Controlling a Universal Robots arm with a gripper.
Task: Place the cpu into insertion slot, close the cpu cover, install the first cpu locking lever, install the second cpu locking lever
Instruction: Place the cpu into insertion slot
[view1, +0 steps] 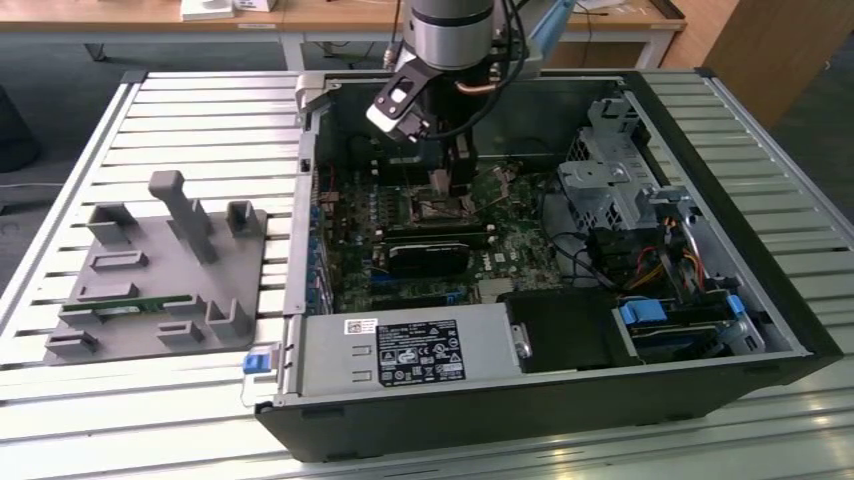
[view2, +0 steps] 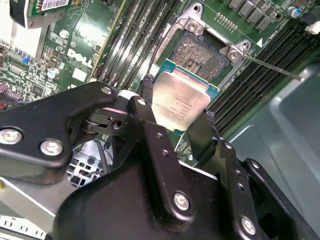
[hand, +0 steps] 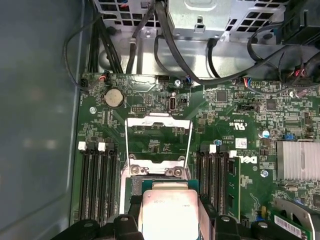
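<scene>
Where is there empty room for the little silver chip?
The square black socket lies bare between black memory slots. The gripper holds the small silver-grey square chip near it. Bare slatted metal table borders the grey holder plate; cables crowd the drive cage.

Cpu (view2: 181, 100): dull silver-grey top, teal-green edge; gripper (view2: 176, 114): matt black with silver screw heads. Insertion slot (view2: 202, 52): dark centre speckled with fine pale contacts, silver rim; cpu cover (hand: 158, 120): bare silver; motherboard (hand: 225, 100): green, with black memory slots (hand: 97, 180). Power-supply box (view1: 400, 352): grey, black-and-white label; case (view1: 534, 412): black; table (view1: 80, 420): white slats.
</scene>
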